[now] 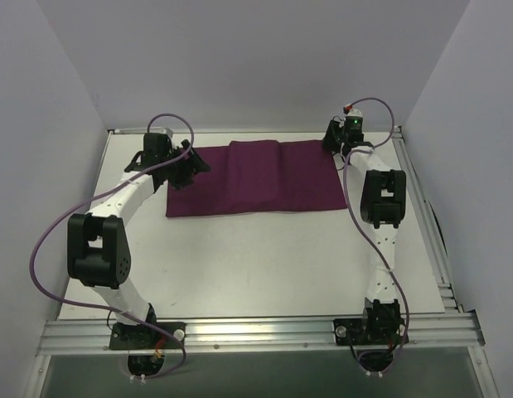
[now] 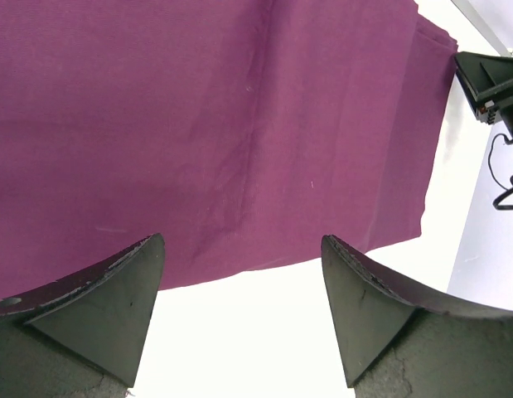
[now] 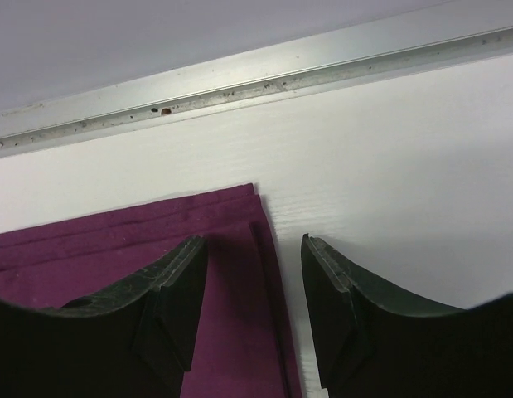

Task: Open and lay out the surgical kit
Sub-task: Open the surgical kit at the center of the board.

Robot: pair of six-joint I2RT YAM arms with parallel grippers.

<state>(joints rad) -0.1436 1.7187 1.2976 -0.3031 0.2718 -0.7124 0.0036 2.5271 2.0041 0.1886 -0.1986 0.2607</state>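
Dark magenta folded cloth wrap [image 1: 252, 178] lies far on the white table [image 1: 264, 265]; right gripper [image 3: 254, 249] jaws apart astride its layered far-right corner, left gripper [image 2: 242, 245] wide apart at its left edge, so pinch only the top layer.

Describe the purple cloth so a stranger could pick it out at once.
Start at the white table. Toward its far edge, between the left gripper and the right gripper, lies the cloth wrap. It is a flat dark magenta rectangle, the only coloured sheet on the white top.
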